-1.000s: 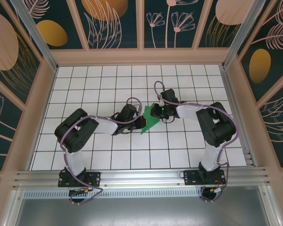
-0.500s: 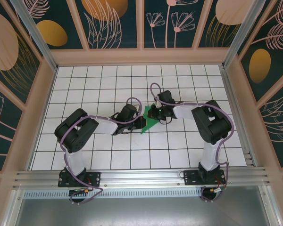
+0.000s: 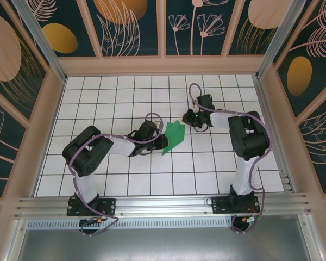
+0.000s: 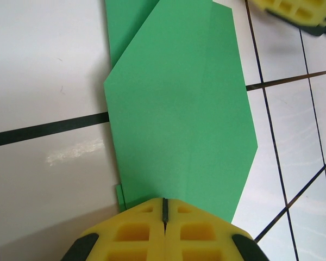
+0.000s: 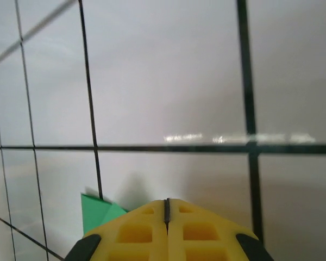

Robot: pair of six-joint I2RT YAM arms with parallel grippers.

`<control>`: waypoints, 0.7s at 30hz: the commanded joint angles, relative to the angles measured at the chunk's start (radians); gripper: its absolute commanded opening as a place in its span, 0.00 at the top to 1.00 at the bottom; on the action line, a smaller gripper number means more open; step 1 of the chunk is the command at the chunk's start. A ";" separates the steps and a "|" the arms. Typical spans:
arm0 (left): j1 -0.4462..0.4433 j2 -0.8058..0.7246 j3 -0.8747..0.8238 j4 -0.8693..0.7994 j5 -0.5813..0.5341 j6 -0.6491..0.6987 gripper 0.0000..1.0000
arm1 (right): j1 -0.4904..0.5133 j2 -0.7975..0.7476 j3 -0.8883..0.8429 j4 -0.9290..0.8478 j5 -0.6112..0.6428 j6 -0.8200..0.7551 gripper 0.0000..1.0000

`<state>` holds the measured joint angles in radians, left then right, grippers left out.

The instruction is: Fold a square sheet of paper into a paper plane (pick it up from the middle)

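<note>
Left pincer [image 4: 164, 209]: shown shut, the pads drawn together with no gap. The tips are set on the near edge of the sheet, which is judged to be pinned flat rather than nipped between the pads.
Right pincer [image 5: 167, 204]: shown shut and empty, held above bare counter [image 5: 168, 81].
Sheet of paper [image 4: 179, 109]: seen as a green creased wedge of overlapping layers, laid flat directly ahead of the left pincer. One corner is seen just beside the right pincer's tips, low on their left and apart from them.
Step in hand: judged to be the next crease, with the left pincer used as anchor and the right pincer as the working tool.
Method: downward pressure is best kept at the anchor so that the layers are not shifted. The free edge is best approached low and from outside, lifted only slightly, then carried over until edge is matched to edge before the crease is pressed.
Risk: the thin paper may be dragged or crumpled if the shut tips are swept across it, and the stacked folds may be sprung open if the anchor is eased too soon.
</note>
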<state>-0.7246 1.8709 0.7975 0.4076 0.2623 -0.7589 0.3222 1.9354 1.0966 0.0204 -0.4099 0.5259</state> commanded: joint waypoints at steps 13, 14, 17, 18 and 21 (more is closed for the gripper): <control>0.005 0.030 -0.040 -0.171 0.006 0.019 1.00 | 0.130 0.005 -0.053 0.041 -0.079 -0.028 0.93; 0.004 0.030 -0.041 -0.171 0.006 0.019 1.00 | 0.123 0.015 -0.047 0.037 -0.076 -0.030 0.93; 0.004 0.029 -0.043 -0.170 0.008 0.018 1.00 | 0.088 0.039 -0.040 0.035 -0.066 -0.024 0.94; 0.005 0.028 -0.044 -0.170 0.008 0.018 1.00 | 0.077 0.044 -0.036 0.032 -0.052 -0.020 0.94; 0.004 0.027 -0.049 -0.165 0.011 0.015 1.00 | 0.049 0.060 -0.015 0.024 -0.018 -0.023 0.94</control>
<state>-0.7246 1.8709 0.7967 0.4080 0.2623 -0.7593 0.4137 1.9629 1.0473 0.0700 -0.5072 0.5217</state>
